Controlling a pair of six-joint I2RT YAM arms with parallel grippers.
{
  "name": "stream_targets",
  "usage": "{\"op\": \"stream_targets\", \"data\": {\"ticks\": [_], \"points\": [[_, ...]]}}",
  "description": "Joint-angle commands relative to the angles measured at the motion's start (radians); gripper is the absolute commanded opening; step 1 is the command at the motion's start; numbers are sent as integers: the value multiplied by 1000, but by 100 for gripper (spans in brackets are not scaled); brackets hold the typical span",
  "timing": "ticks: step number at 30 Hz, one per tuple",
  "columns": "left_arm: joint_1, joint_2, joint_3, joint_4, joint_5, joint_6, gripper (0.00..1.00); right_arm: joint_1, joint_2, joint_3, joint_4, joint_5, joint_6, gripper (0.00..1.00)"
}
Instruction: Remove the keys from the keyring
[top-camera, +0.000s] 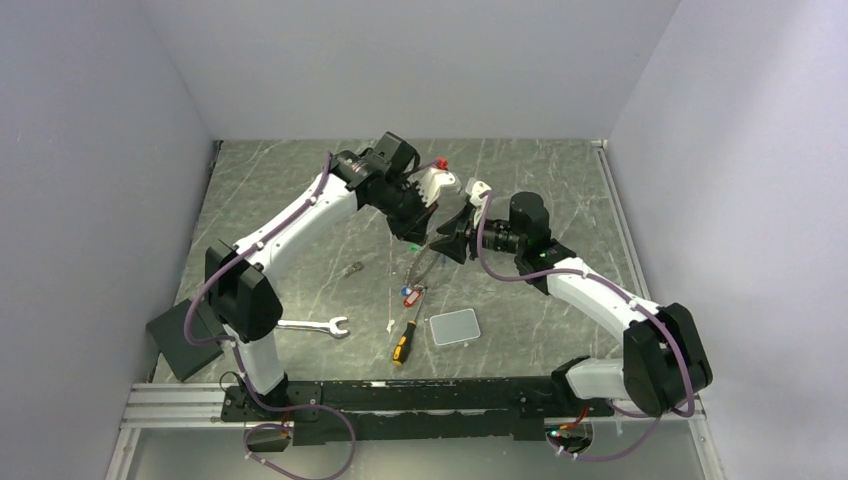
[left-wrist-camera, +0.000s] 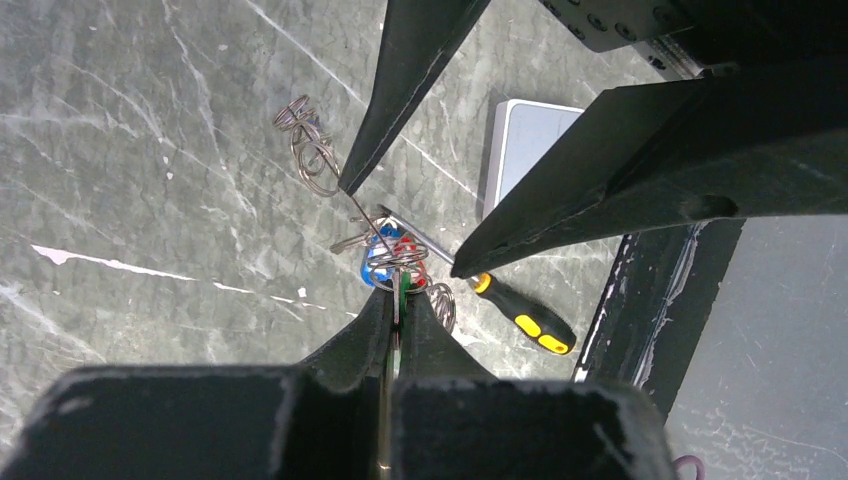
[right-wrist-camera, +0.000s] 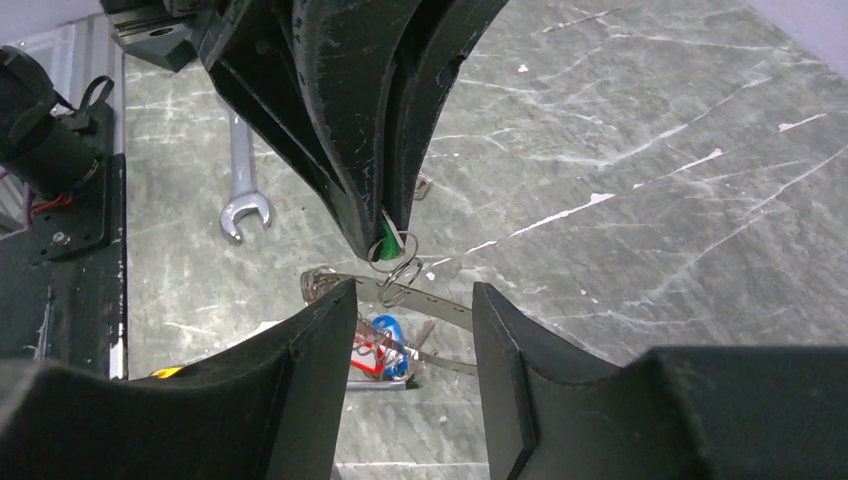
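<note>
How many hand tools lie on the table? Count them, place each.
2. The screwdriver lies just left of the grey box; the wrench lies further left. Others may be hidden.

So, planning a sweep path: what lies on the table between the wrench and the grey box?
The yellow-and-black screwdriver and a small white scrap, seen in the top view.

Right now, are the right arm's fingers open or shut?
Open. The right fingers stand wide apart in the wrist view, keys showing between them.
</note>
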Motion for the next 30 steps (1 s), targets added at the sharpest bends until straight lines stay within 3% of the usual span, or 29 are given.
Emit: {"op": "stream_targets", "data": {"ticks": [1,8,13,18,30], "points": [[-2,-10,36,29,46,-31,0,-17,-24,-21,131,10,53,49],[30,-17,17,47,72,-65,0,-32,-76,-35,120,17,-5,47],[31,-14,15,53,70,-82,0,-31,-91,17,-13,6,-92,47],[32,-1,20,57,81,-97,0,-19,-93,19,-40,5,-94,47],[33,21,22,61,104,-107,0,68,-34,49,-62,126,-135,49]]}}
